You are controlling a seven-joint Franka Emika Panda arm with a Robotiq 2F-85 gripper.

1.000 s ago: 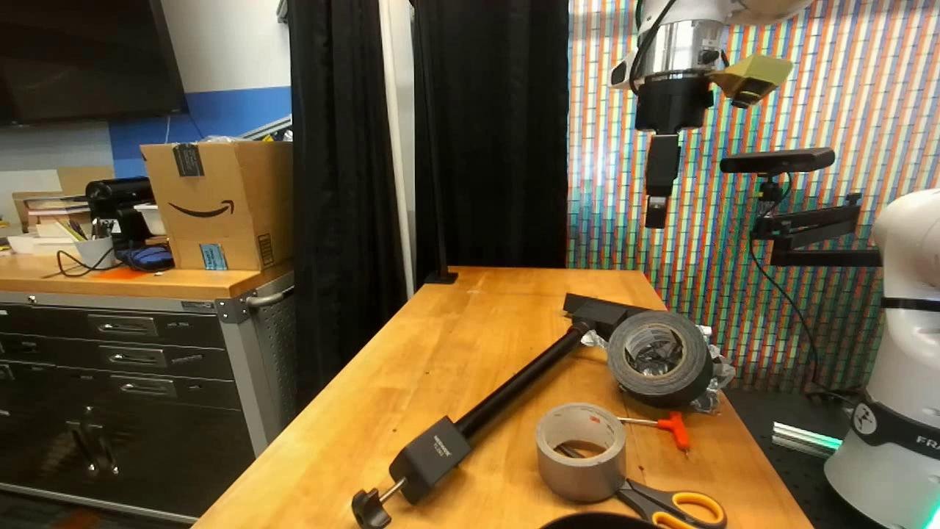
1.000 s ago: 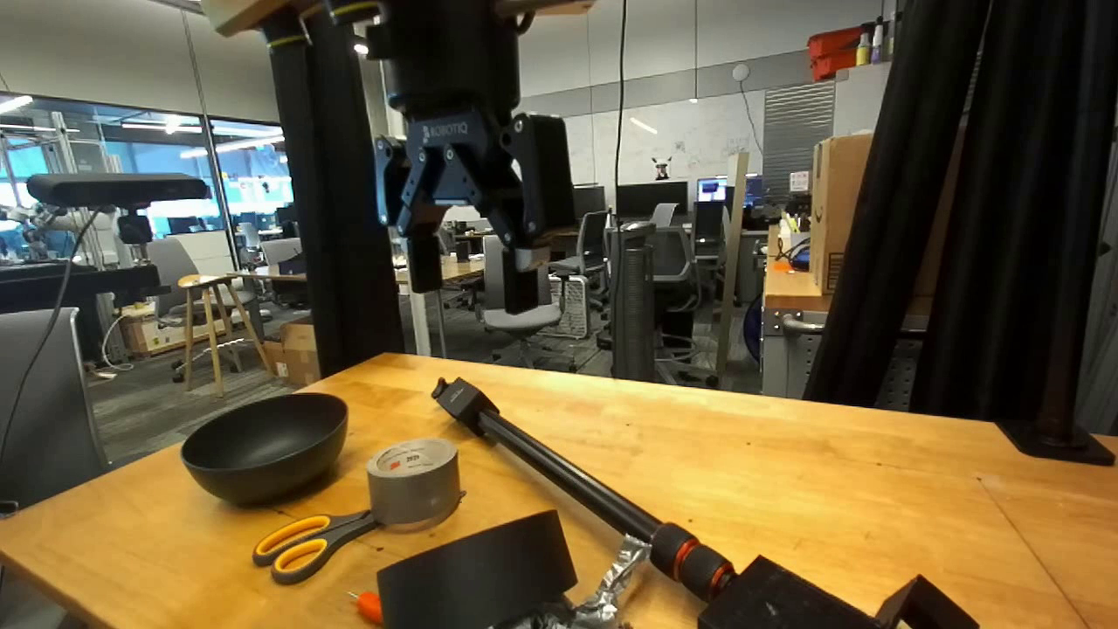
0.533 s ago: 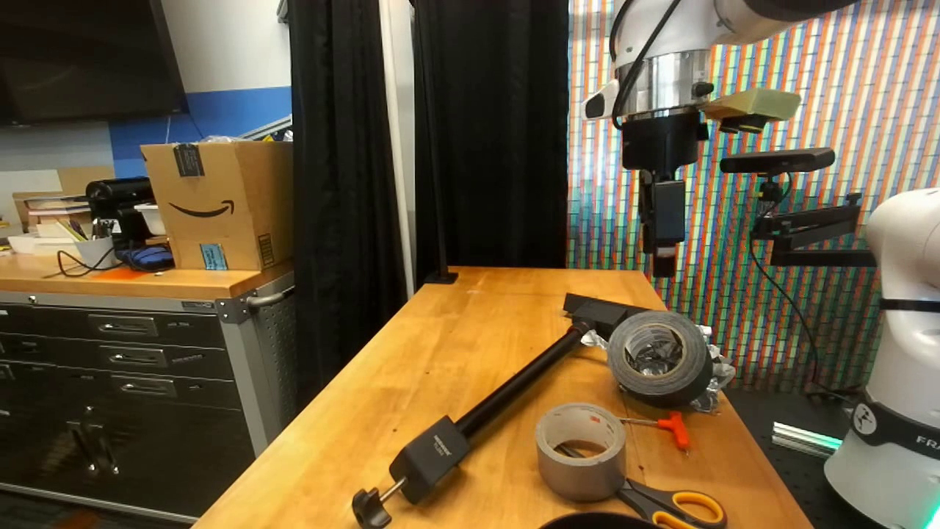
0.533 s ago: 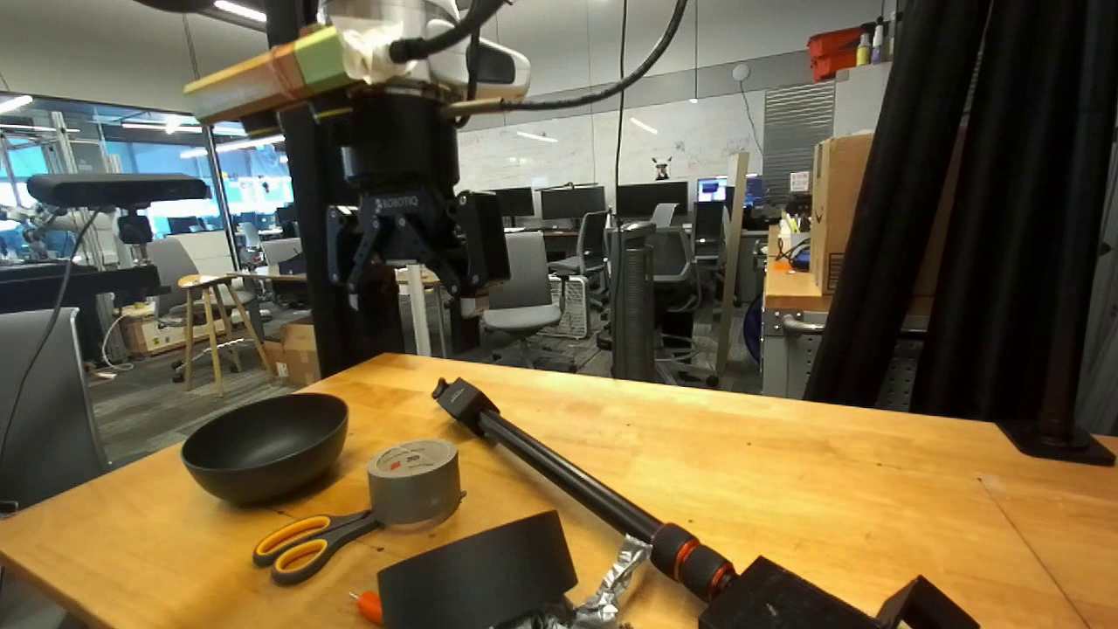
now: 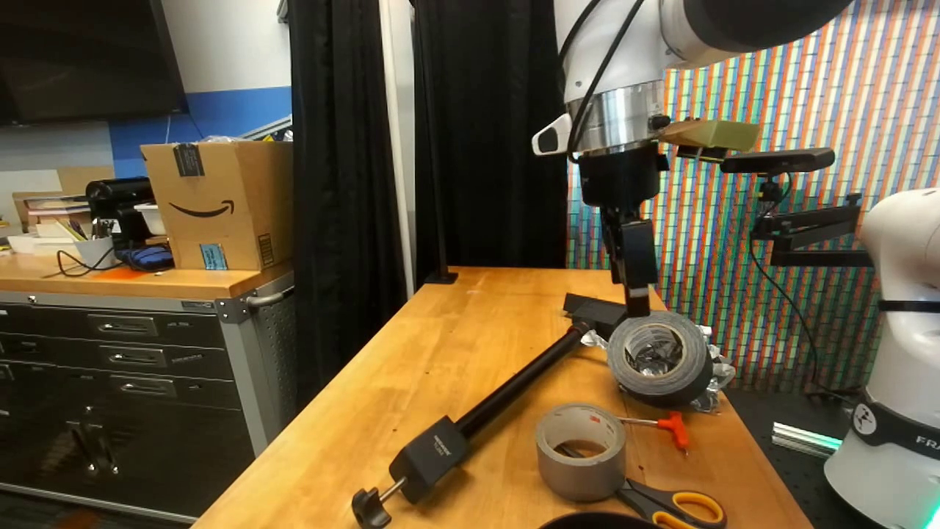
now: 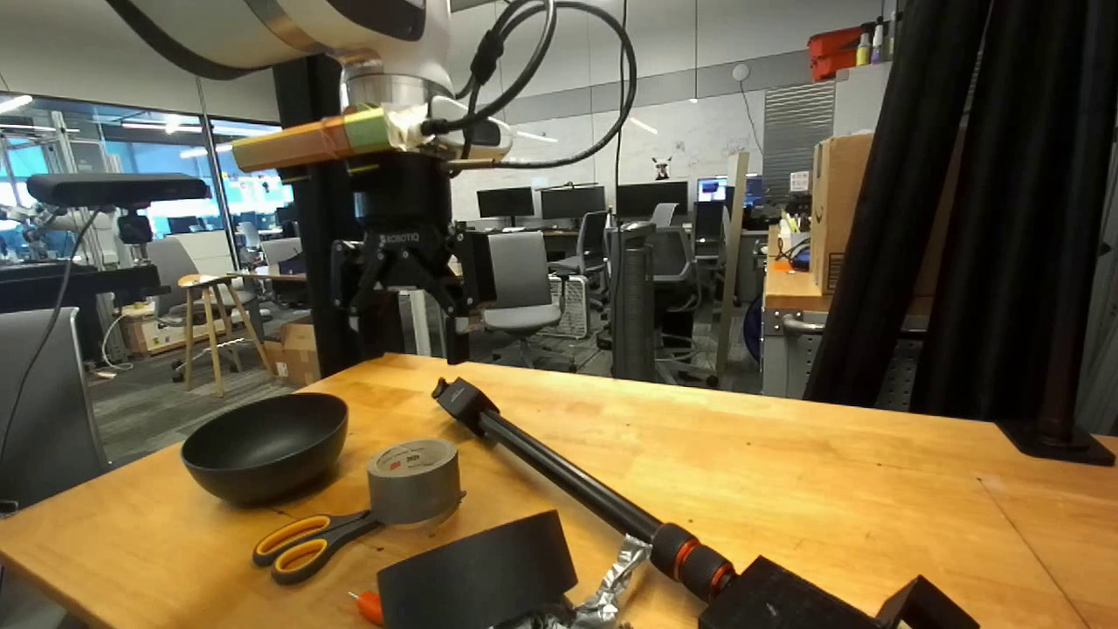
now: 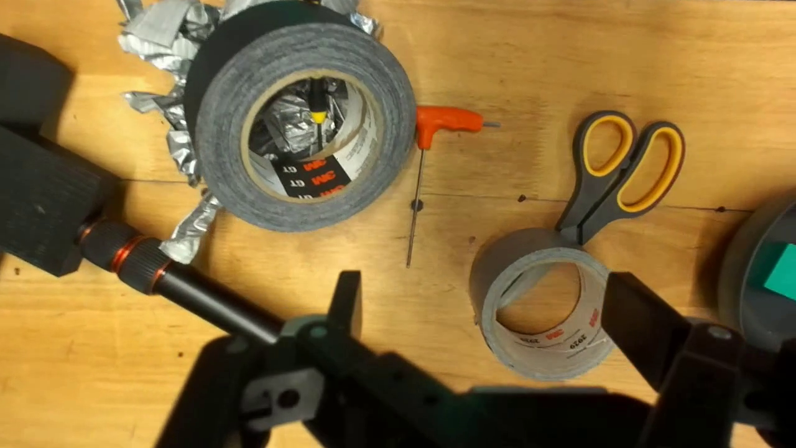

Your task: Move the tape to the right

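Note:
The tape, a grey ring-shaped roll with a pale inner core, lies flat on the table in both exterior views (image 5: pixel 580 481) (image 6: pixel 416 496). It also shows in the wrist view (image 7: pixel 495 264), seen between the finger lines and closer to the right finger, which overlaps its edge. My gripper (image 7: pixel 482 283) is open and empty. In both exterior views the gripper (image 5: pixel 637 303) (image 6: pixel 414 342) hangs above the table, apart from the tape. In an exterior view its fingertip overlaps the top of the larger black roll; contact cannot be told.
Scissors (image 7: pixel 606 180) reach under the tape's edge. A larger black roll (image 5: pixel 687 367) leans on crumpled foil beside a red-handled hex key (image 7: pixel 444 118). A long black clamp bar (image 6: pixel 568 476) crosses the table. A dark bowl (image 6: pixel 262 454) stands near the tape, holding a teal block (image 7: pixel 785 274).
The arm and open gripper have come down toward the table. They have also shifted left in both exterior views. The tape and the other objects have not moved.

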